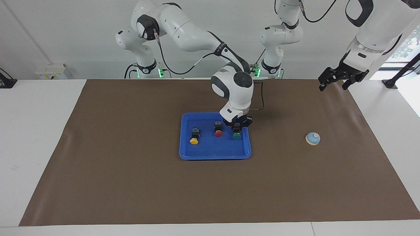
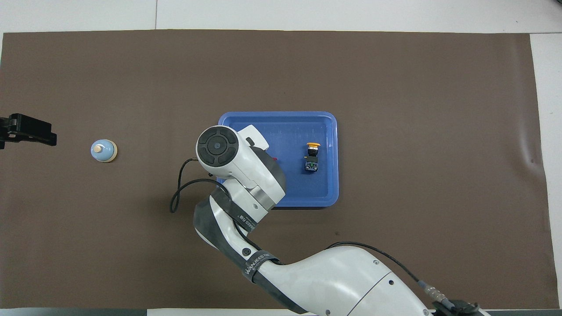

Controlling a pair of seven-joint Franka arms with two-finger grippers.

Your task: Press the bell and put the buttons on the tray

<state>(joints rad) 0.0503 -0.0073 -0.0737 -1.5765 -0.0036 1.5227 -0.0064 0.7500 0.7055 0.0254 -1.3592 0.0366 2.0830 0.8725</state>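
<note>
Three boxy black buttons sit in the smooth blue tray (image 1: 215, 154); the right gripper (image 1: 237, 131) clamps the green button (image 1: 236, 134). Domed bell (image 1: 313, 138) rests apart. Left gripper (image 1: 338, 80) waits, spread.

One readable marking on my rig: a brand name on a cable strap.

From my overhead camera I can read a single piece of lettering, "WANJEED", in white capitals on the black strap (image 2: 256, 268) wrapped around the right arm (image 2: 333, 281), where it binds the black cable to the arm. A second black strap (image 2: 244, 218) higher on the same arm carries small white print too, but it is too small for me to make out. In the facing camera I find no legible text: the pale wall box (image 1: 51, 71) near the table's edge shows yellow marks I cannot read.
</note>
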